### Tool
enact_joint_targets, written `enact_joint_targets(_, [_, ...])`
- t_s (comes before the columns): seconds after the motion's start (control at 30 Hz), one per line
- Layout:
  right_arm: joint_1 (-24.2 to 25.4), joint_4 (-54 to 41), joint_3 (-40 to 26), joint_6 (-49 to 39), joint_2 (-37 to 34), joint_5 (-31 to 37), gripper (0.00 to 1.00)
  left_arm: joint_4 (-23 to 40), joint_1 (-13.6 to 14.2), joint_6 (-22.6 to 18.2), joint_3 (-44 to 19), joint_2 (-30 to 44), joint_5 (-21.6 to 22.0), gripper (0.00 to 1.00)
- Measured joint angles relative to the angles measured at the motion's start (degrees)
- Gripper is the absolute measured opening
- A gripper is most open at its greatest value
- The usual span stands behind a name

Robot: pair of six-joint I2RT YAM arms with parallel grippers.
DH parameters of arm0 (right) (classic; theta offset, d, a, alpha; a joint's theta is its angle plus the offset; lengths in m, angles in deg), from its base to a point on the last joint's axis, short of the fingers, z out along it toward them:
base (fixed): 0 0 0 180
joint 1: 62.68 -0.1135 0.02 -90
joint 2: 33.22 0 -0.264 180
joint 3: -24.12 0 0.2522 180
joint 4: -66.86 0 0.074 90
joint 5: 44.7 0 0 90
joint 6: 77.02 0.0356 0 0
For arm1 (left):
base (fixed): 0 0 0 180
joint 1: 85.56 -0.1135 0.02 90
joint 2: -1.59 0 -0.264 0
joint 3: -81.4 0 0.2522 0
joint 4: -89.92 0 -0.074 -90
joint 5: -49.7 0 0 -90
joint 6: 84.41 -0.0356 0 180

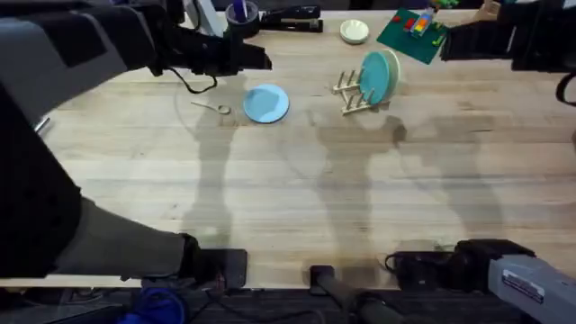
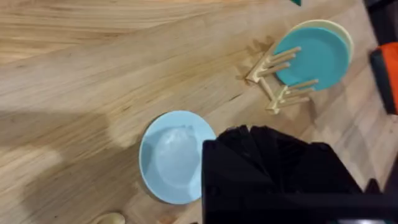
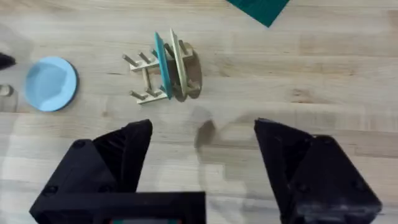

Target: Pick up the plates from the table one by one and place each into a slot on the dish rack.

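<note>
One light blue plate (image 1: 266,103) lies flat on the worktop (image 1: 297,189), well to the left of the dish rack (image 1: 353,94), where a teal plate (image 1: 375,77) and a cream plate (image 2: 341,36) stand upright in the slots. The left hand (image 2: 273,171) hovers above the blue plate's edge, nearer than the right; it is clenched. The right hand (image 3: 202,165) hangs released, apart from the rack.

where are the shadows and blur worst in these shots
Overhead: soft dark arm shadows cross the light wooden table, and the left arm looms large and blurred. Left wrist: a broad shadow darkens the wood beside the light blue round plate. Right wrist: a small shadow lies below the wooden dish rack.
</note>
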Motion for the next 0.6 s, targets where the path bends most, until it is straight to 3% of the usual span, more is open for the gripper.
enact_joint_targets(0.33, [0.0,0.0,0.0,0.0,0.0,0.0,0.992,2.3,-6.0,-1.3,0.0,0.0,-3.8,0.041])
enact_joint_targets(0.6, [0.0,0.0,0.0,0.0,0.0,0.0,0.993,2.8,-6.4,-3.5,0.0,0.0,-4.7,0.040])
